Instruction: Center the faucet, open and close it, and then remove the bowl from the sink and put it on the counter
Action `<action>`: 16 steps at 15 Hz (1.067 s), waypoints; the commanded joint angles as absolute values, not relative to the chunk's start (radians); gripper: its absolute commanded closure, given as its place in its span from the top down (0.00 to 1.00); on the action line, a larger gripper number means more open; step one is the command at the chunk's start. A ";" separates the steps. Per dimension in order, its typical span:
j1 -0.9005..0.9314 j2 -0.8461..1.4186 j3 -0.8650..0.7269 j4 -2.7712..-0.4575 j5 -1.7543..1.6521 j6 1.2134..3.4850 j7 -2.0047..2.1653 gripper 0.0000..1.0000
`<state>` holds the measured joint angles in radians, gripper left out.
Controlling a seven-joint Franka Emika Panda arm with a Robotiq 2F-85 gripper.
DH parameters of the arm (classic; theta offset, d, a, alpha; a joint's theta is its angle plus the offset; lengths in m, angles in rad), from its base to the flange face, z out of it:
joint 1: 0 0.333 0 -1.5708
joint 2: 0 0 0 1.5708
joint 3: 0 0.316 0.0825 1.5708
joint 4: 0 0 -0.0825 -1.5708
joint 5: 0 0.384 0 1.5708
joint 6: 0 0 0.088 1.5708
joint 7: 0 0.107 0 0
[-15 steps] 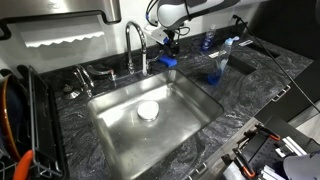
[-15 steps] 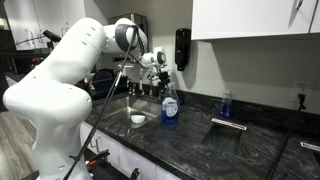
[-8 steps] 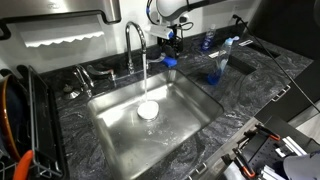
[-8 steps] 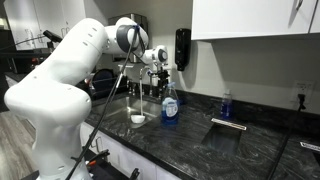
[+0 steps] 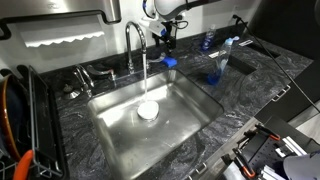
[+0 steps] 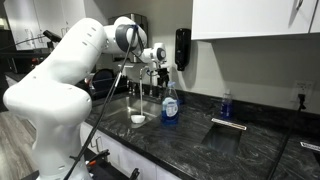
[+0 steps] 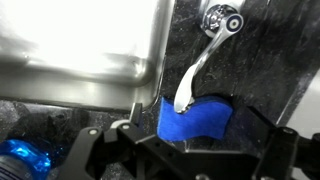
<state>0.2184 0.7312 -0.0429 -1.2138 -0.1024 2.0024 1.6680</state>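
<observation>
The faucet (image 5: pixel 134 42) has its spout over the middle of the sink (image 5: pixel 120 145), so centring looks done. A stream of water (image 5: pixel 146 80) falls from the spout straight into the bowl (image 5: pixel 147 110), so the tap is open: 2 of the steps appear finished.

The gripper (image 5: pixel 164 40) hovers behind the basin, beside the tap. Its jaws are spread wide and grasp nothing. In the wrist view the lever (image 7: pixel 193 78) slants down from its chrome base toward a blue pad (image 7: pixel 205 120), with the jaws standing on either side below it. Whether a finger touches the lever cannot be told.

3 things remain, as I judge it: shut off the water, lift the bowl out, and set it on the counter (image 5: pixel 250 95). The bowl sits on the sink floor around the drain, directly under the stream, likely filling with water.
</observation>
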 commanded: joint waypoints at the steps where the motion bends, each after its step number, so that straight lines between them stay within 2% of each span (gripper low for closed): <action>1: 0.233 0.696 -0.055 -1.248 -0.107 2.044 1.698 1.00; 13: 0.208 0.653 -0.038 -1.284 -0.084 2.038 1.642 1.00; 16: 0.187 0.667 -0.012 -1.259 -0.049 1.919 1.575 1.00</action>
<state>0.2164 0.6866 -0.0421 -1.2326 -0.0955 2.0007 1.6560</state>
